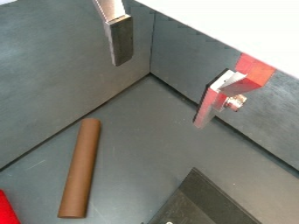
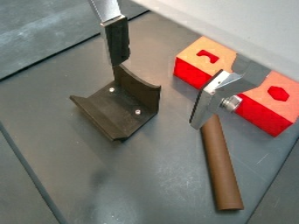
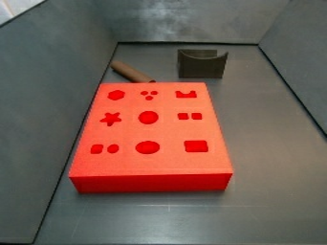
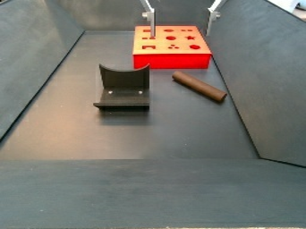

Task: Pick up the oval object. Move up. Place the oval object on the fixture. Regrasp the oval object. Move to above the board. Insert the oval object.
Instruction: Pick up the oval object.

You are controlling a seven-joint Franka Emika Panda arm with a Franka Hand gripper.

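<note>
The oval object is a brown peg lying flat on the dark floor, seen in both wrist views (image 1: 80, 168) (image 2: 219, 166) and both side views (image 3: 129, 71) (image 4: 198, 86). It lies near the red-orange board (image 3: 147, 144) (image 4: 171, 46) and the dark fixture (image 2: 117, 107) (image 4: 122, 88) (image 3: 201, 63). My gripper (image 1: 162, 92) (image 2: 158, 92) is open and empty, high above the floor. Its silver fingers (image 4: 149, 15) show at the top of a side view, above the board's far end. Nothing is between the fingers.
Grey walls enclose the floor on all sides (image 4: 48, 63). Red parts of the board show behind one finger in one wrist view (image 2: 205, 61) (image 1: 253, 72). The fixture's edge (image 1: 216, 203) shows low in a wrist view.
</note>
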